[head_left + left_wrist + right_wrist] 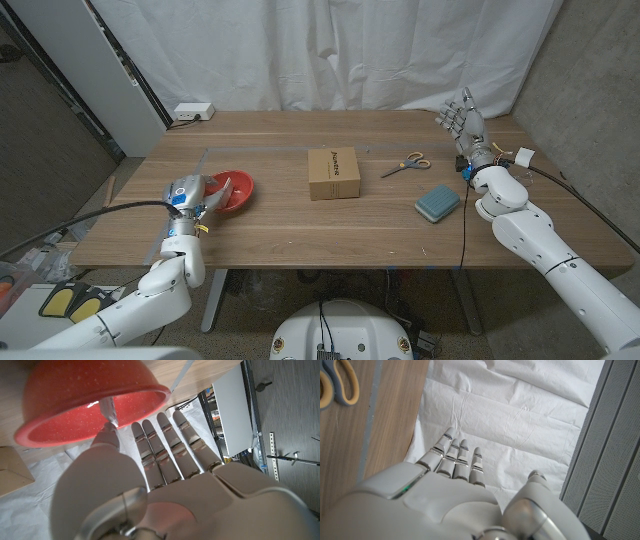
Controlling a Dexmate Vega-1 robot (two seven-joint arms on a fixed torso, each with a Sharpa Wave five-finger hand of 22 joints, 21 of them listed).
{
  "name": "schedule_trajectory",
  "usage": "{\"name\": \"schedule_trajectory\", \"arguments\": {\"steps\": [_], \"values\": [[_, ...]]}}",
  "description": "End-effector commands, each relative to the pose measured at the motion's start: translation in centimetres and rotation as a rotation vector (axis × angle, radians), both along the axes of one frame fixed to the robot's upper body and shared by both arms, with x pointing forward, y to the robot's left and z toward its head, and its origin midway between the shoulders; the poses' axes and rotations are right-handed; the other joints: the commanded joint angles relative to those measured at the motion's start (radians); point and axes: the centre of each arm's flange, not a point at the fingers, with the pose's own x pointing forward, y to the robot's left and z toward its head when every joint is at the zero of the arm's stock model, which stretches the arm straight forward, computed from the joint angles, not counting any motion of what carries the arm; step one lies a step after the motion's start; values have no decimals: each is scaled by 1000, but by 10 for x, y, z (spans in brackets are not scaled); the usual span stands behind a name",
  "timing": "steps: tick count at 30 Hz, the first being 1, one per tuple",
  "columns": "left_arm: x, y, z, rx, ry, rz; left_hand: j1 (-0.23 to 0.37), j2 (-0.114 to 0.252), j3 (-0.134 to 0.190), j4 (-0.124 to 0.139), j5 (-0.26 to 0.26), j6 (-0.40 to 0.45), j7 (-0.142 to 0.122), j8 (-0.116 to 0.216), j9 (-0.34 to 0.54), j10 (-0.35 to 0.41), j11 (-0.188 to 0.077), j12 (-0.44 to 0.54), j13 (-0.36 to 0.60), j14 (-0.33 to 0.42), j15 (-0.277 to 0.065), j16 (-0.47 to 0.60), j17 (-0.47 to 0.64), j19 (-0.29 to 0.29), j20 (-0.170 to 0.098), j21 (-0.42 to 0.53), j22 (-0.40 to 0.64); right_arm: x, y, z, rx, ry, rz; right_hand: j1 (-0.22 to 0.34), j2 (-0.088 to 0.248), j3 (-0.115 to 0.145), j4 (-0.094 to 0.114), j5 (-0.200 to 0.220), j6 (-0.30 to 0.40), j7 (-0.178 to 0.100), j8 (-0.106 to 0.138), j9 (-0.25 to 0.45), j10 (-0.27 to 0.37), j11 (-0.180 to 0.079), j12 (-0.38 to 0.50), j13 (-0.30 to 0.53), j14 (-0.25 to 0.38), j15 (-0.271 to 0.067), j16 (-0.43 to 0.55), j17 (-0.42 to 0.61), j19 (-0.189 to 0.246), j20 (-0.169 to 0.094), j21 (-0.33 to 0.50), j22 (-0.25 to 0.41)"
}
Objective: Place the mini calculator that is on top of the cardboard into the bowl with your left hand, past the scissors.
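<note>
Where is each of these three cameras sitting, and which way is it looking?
Head view: on the robot's head, looking down at the table, both arms entering from the bottom corners.
Left wrist view: behind the left hand, facing the red bowl.
Right wrist view: behind the right hand, facing the white curtain.
Shared: head and right wrist views both show the scissors.

The red bowl sits upright on the left part of the counter, speckled inside, as the left wrist view shows. The left hand is at its near-left side, fingers straight and side by side, thumb reaching up to the rim. The brown cardboard box lies closed and flat at the counter's middle, well apart from the bowl. Just right of it lie the scissors, yellow-handled, flat, blades pointing towards the box.
</note>
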Motion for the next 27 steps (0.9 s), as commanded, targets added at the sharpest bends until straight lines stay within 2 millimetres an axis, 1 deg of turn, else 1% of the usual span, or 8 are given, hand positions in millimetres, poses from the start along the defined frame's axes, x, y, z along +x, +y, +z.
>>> {"name": "schedule_trajectory", "arguments": {"steps": [1,13,20,23,27], "values": [[1,0,2,-4,3,-21,-9,-2,-7,1,12,-10,6,-7,3,-6,4,0,3,-10,-77,-2,1,-8,-59,-3,3,-1,1,0,3,-5,-1,0,8,2,-4,-1,5,-1,0,6,7,1,0,3,6,-1,-1,3,9,-9,-6,3],[-3,-1,8,1,-18,-26,-17,-2,-10,6,17,-18,7,-10,4,-16,10,0,3,-22,-73,-2,1,-17,-56,-9,3,-1,2,0,4,-8,2,0,9,2,-5,-1,6,0,0,6,7,0,-1,3,6,2,-1,3,11,-9,-9,3],[-9,-3,15,-2,-36,-41,-18,1,-10,8,19,-17,7,-9,4,-16,10,2,3,-21,-72,0,1,-17,-55,-10,3,-2,2,-1,2,-9,7,0,9,1,-5,-1,5,-1,0,6,7,2,-1,3,7,2,-1,3,11,-9,-10,3],[-12,-4,18,-15,-44,-55,-17,7,-8,9,21,-14,8,-8,4,-14,15,4,4,-22,-72,1,1,-17,-54,-10,3,-3,3,-1,-3,-7,7,0,9,1,-6,-1,6,-1,0,6,7,1,-1,3,6,2,-1,3,11,-9,-11,3],[-14,-5,22,-21,-53,-67,-16,10,-6,9,22,-10,9,-6,4,-12,12,5,4,-22,-68,2,1,-17,-53,-11,4,-6,4,-2,-8,-5,8,0,9,1,-6,-1,6,-1,0,6,8,0,-1,3,6,2,-1,3,11,-9,-12,3]]}}
